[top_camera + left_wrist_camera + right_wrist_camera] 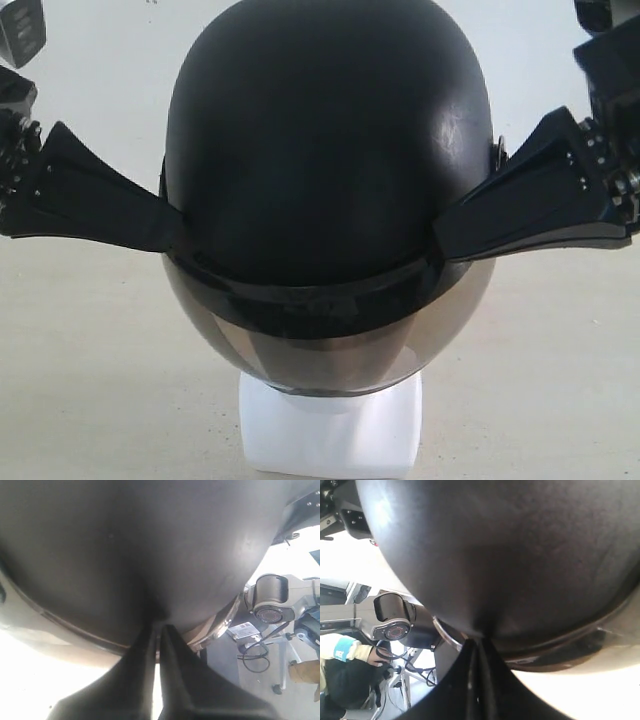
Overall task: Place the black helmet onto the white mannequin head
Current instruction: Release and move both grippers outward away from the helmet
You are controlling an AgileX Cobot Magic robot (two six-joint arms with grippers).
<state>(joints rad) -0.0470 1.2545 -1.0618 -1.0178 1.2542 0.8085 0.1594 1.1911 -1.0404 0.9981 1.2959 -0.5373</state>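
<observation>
The black helmet (320, 150) fills the middle of the exterior view, its smoky visor (320, 355) facing the camera. Under it only the squarish base of the white mannequin head (330, 435) shows; the face is hidden by the helmet. My left gripper (165, 225) is shut, its tips pressed against the helmet's left side at the visor band. My right gripper (445, 235) is shut too and presses on the opposite side. In the left wrist view the shut gripper (159, 627) meets the shell (125, 545). The right wrist view shows the same contact of gripper (481, 641) and shell (510, 545).
A pale table (90, 380) carries the head. Beyond the helmet, the left wrist view shows the other arm's joint (270, 597) and floor cables (255, 655). The right wrist view shows the opposite arm's joint (395, 617) and a person's sleeve (342, 649).
</observation>
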